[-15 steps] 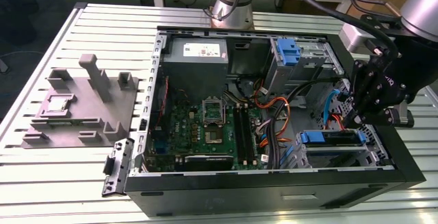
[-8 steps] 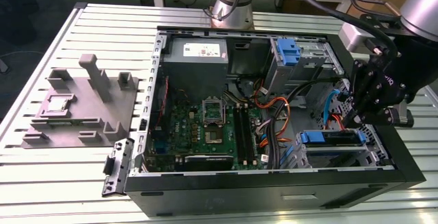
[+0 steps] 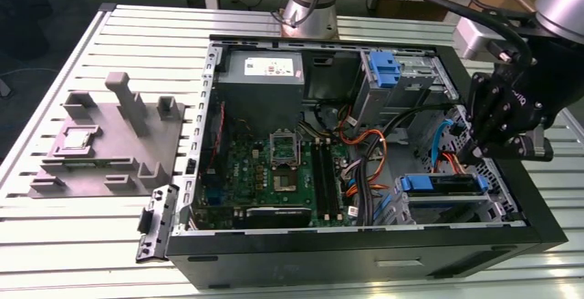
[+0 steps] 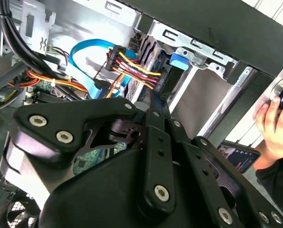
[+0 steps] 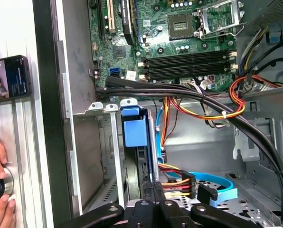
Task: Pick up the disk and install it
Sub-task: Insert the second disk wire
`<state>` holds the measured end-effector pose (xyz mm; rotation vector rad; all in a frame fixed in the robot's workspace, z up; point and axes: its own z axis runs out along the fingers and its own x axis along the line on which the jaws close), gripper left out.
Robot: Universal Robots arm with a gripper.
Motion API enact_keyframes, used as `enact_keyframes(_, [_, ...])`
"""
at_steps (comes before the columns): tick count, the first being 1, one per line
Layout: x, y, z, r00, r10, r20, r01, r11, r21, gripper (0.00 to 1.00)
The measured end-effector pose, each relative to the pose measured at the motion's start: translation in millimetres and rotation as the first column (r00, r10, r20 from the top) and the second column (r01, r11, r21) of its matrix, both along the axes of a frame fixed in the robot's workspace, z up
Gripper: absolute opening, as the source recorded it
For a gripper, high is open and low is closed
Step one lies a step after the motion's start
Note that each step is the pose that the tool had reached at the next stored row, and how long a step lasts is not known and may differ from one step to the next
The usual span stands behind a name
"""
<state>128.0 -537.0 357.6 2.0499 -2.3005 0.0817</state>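
Observation:
The disk sits on edge in the metal drive bay at the case's front corner. Its blue carrier (image 3: 438,184) shows in the exterior view, and its blue tab (image 5: 134,133) and dark edge show in the first wrist view. The same tab (image 4: 179,61) appears in the second wrist view. My gripper (image 3: 476,150) hangs just above the bay, by the rear end of the disk where the SATA and power plugs (image 5: 179,183) hang. The fingertips (image 5: 153,186) are pressed together with nothing between them, also in the second wrist view (image 4: 151,102).
The open PC case (image 3: 365,251) lies on a slatted table. Black cable bundles (image 5: 189,90) and orange-yellow wires (image 4: 132,66) cross beside the bay. Another blue carrier (image 3: 385,70) sits at the far bay. A person's hand (image 4: 272,118) rests on a knob next to a phone (image 5: 11,78). A grey fixture (image 3: 109,141) stands at the exterior view's left.

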Motion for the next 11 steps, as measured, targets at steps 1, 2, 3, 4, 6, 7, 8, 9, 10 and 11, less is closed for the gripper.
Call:
enact_keyframes(1, [0.0, 0.5, 1.4, 1.0, 0.0, 0.0, 0.0, 1.0, 0.0, 0.1])
enact_keyframes(2, [-0.1, 0.9, 2.8, 1.0, 0.0, 0.0, 0.0, 1.0, 0.0001, 0.1])
enact_keyframes(3, [-0.2, 1.5, 4.3, 1.0, 0.0, 0.0, 0.0, 1.0, 0.0001, 0.1])
enact_keyframes(4, [-0.3, 2.0, 5.8, 1.0, 0.0, 0.0, 0.0, 1.0, 0.0, 0.1])
enact_keyframes(6, [-0.6, 3.5, 7.4, 1.0, 0.0, 0.0, 0.0, 1.0, 0.0003, 0.1])
enact_keyframes(7, [-1.0, 4.4, 7.5, 1.0, 0.0, 0.0, 0.0, 1.0, 0.0, 0.1])
enact_keyframes(8, [-1.2, 6.0, 7.5, 1.0, 0.0, 0.0, 0.0, 1.0, -0.0002, 0.1])
enact_keyframes(9, [-1.1, 7.9, 7.5, 1.0, 0.0, 0.0, 0.0, 1.0, -0.0005, 0.1])
enact_keyframes(10, [-1.1, 9.9, 7.5, 1.0, 0.0, 0.0, 0.0, 1.0, -0.0007, 0.1])
enact_keyframes(11, [-1.1, 11.8, 7.6, 1.0, 0.0, 0.0, 0.0, 1.0, -0.001, 0.1])
